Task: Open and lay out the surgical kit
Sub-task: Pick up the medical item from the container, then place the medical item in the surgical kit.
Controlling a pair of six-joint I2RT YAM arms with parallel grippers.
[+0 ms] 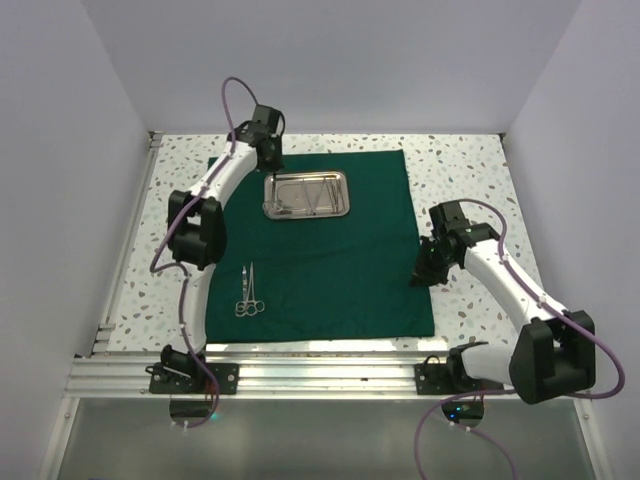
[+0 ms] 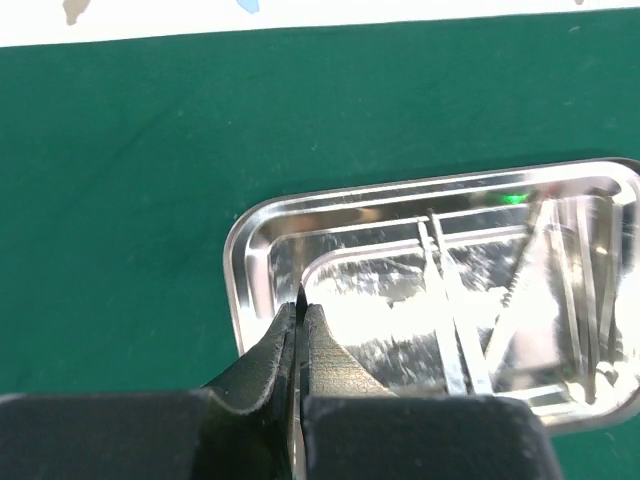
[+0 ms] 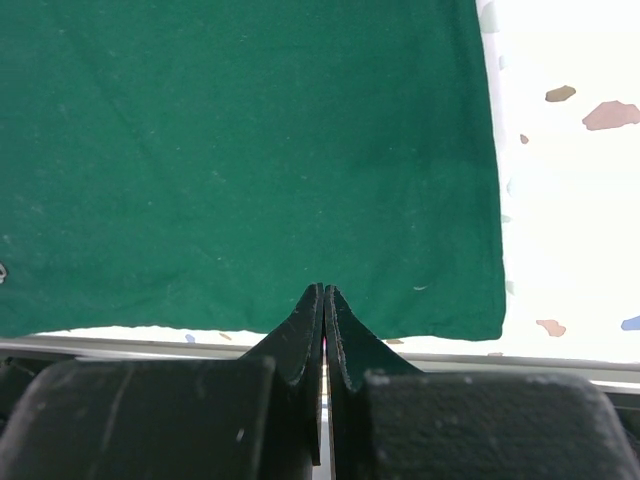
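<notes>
The dark green cloth [image 1: 330, 260] lies spread flat as a large square on the table. The steel tray [image 1: 343, 196] sits on its far part and holds slim silver instruments [image 1: 312, 193]. Tweezers [image 2: 447, 300] lie in the tray in the left wrist view. Ring-handled scissors or forceps [image 1: 250, 293] lie on the cloth at the near left. My left gripper [image 1: 268, 158] is shut, its tips [image 2: 301, 302] over the tray's left end [image 2: 240, 262]; a slim ring-handled instrument is held between them. My right gripper [image 1: 424, 268] is shut and empty [image 3: 323, 290] at the cloth's right edge, over its near right corner [image 3: 470, 300].
Speckled white tabletop [image 1: 465, 165] shows around the cloth. A metal rail [image 1: 300, 372] runs along the near edge, with both arm bases on it. White walls enclose the left, far and right sides.
</notes>
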